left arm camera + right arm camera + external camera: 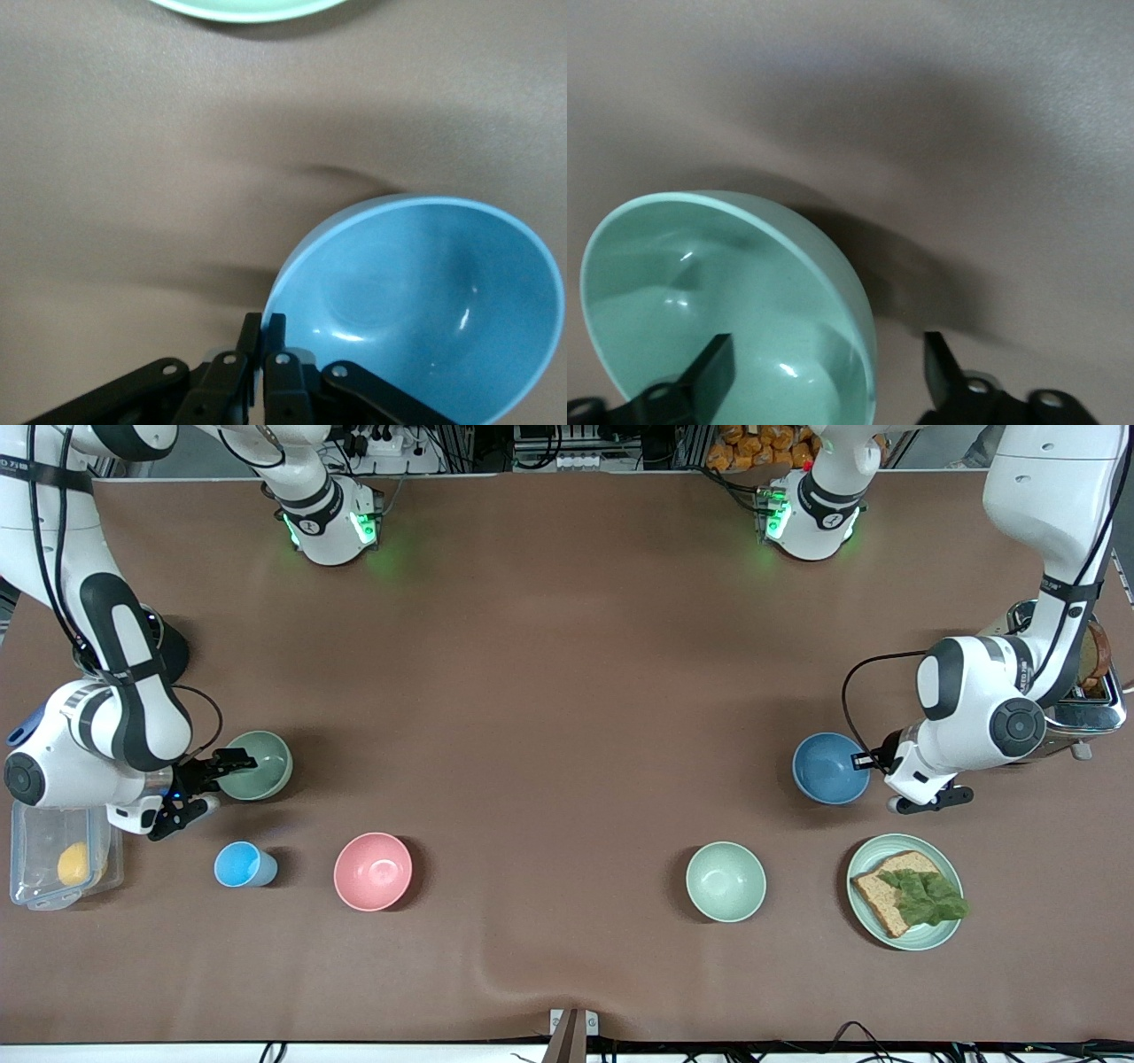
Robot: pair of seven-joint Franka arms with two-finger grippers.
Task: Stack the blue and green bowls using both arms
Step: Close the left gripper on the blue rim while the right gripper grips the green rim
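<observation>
Brown cloth covers the counter [567,691], with 2 arms at work at its 2 ends. Left gripper [873,763] is down at the left arm's end, its fingers [276,332] pressed together on the rim of the blue bowl [830,768]; in the left wrist view the rim sits pinched between both pads and the bowl [425,305] looks tipped. Just beside that arm stands a metal toaster [1085,704], partly hidden. Nearer the front camera than the blue bowl lies a mint plate [904,903] carrying bread [886,886] and a lettuce leaf [926,895], and beside the plate, toward the middle, a pale mint bowl [726,881]. Right gripper [208,784] is at the right arm's end, its fingers [709,376] spread to straddle the rim of the green bowl [257,764] (1 finger inside, 1 outside, neither clearly pressing the wall in the right wrist view). Bowl [726,310] rests on the counter. Nearer the camera than it are a small light-blue cup [241,864] and a pink bowl [373,871], well apart from the blue bowl. A clear plastic box [53,859] with something yellow [75,863] inside sits at the counter's edge beside the right arm.
</observation>
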